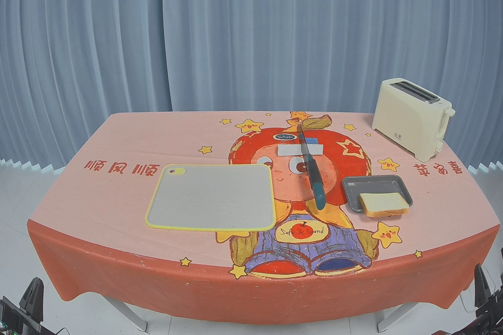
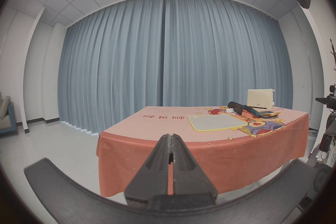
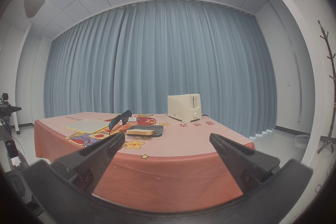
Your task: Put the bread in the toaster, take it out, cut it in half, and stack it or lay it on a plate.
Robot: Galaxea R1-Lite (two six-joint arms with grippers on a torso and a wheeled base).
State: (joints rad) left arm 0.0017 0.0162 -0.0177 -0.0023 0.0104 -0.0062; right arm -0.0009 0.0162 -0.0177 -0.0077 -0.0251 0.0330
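Observation:
A slice of bread (image 1: 384, 204) lies on the front edge of a small dark grey tray (image 1: 376, 186) at the table's right; the bread (image 3: 140, 132) and tray (image 3: 155, 129) also face the right wrist camera. A cream toaster (image 1: 412, 118) stands at the back right, slots up. A knife (image 1: 312, 168) with a teal handle rests mid-table, and a grey cutting board (image 1: 212, 197) with a yellow rim lies left of it. My left gripper (image 2: 170, 161) is shut and empty, held low off the table's front left. My right gripper (image 3: 167, 146) hangs open off the front right.
The table (image 1: 131, 153) wears a pink cloth with a cartoon print, and a small white card (image 1: 301, 149) lies under the knife blade. A blue curtain (image 1: 251, 22) closes off the back. Bare floor surrounds the table.

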